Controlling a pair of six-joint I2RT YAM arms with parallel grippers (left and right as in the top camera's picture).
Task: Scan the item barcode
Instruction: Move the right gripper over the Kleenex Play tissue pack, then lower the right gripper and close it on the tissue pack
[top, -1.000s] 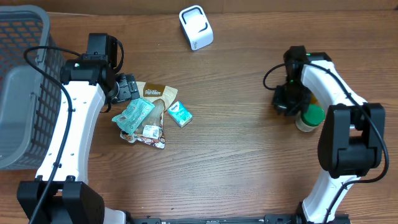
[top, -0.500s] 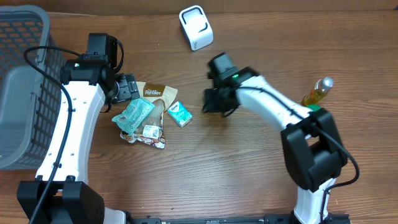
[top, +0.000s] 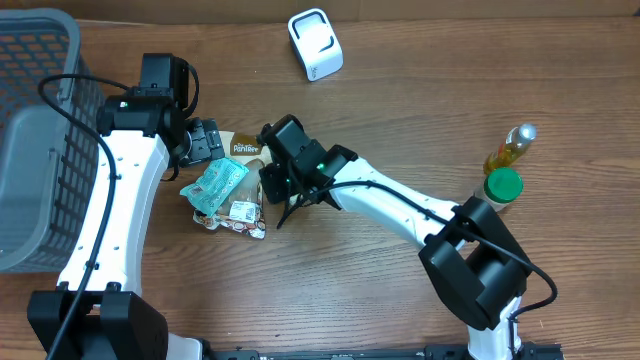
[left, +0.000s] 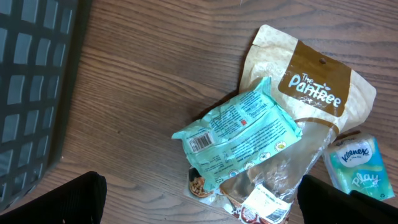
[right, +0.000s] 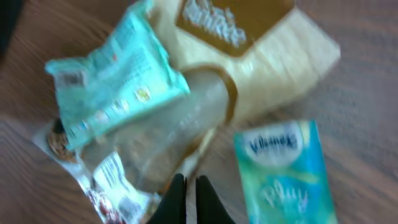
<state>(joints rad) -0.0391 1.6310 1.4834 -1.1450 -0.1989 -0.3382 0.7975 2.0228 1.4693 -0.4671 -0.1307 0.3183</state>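
Just then my right gripper (right: 186, 190) was pinched fully shut with nothing between its fingers. Its tips pointed down at the bare wood in the gap between the Kleenex tissue pack (right: 280, 165), just beside them on one side, and the clear snack packet (right: 155, 149) on the other. Whether they touched either one, I could not tell. Ahead of the tips lay the Pantree pouch (left: 311, 93), and the teal packet (left: 239, 134) rested across it with its barcode label facing up.

My left gripper (top: 205, 140) hung spread wide, holding nothing, over the pile's opposite edge. Beyond that hand, away from the pile, stood the grey mesh basket (top: 40, 60), its grey floor showing. The white barcode scanner (top: 315, 44) sat well apart from both hands. An oil bottle (top: 508, 147) and a green-lidded jar (top: 500, 188) stood together, well away from my right hand.
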